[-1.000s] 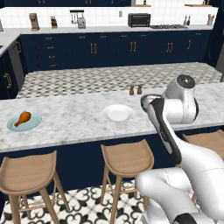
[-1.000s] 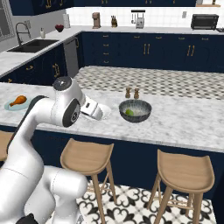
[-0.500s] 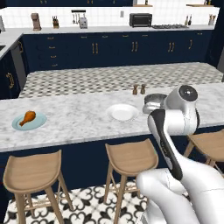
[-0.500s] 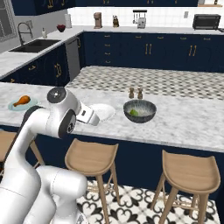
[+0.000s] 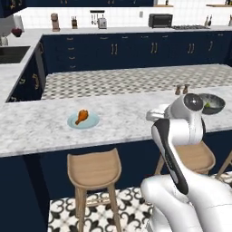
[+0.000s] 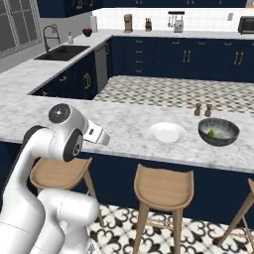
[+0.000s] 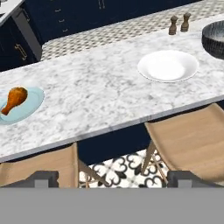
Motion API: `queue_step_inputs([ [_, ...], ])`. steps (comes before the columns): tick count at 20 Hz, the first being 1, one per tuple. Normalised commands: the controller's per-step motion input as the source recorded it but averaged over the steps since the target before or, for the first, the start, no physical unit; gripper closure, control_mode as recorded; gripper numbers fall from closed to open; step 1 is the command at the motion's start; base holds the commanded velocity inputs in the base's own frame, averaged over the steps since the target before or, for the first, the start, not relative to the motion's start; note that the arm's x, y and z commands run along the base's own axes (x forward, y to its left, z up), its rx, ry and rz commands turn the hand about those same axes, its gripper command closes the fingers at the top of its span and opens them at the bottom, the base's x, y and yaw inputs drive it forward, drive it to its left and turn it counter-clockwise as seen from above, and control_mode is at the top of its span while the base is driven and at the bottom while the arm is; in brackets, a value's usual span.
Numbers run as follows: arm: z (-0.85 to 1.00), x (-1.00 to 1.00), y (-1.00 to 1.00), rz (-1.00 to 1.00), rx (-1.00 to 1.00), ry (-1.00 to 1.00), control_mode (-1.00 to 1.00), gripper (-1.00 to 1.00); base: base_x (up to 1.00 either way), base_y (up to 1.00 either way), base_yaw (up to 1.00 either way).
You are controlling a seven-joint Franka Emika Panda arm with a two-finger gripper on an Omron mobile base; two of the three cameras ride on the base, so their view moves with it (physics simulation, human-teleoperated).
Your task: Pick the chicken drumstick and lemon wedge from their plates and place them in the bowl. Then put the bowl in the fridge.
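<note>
My gripper (image 7: 112, 177) hangs wide open and empty off the counter edge. The chicken drumstick (image 7: 13, 99) lies on the pale blue plate (image 7: 30, 107) at nine o'clock in the hand view. It looks light, rigid and perhaps slick, so I'd pinch across the fat rounded end.

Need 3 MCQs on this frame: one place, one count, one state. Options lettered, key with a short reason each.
1. The orange-brown chicken drumstick lies on: A) the pale blue plate B) the white plate C) the marble counter
2. Small shakers standing by the dark grey bowl: A) one B) two C) four
3. The flat white plate is: A) empty B) holding the drumstick C) stacked in the bowl

Key: 1 A, the drumstick rests on the blue plate. 2 B, a pair stands together. 3 A, nothing lies on it; the green-yellow lemon wedge sits in the bowl.
</note>
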Motion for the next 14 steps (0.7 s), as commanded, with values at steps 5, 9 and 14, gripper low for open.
queue_step_inputs([
  [5,0.00,0.00,0.00,0.00,0.00,0.00,1.00,-1.00,0.07,1.00,-0.01],
  [9,0.00,0.00,0.00,0.00,0.00,0.00,1.00,-1.00,0.35,0.99,-0.03],
  [14,0.02,0.56,0.01,-0.01,0.00,0.15,-1.00,-1.00,0.32,0.28,-0.02],
])
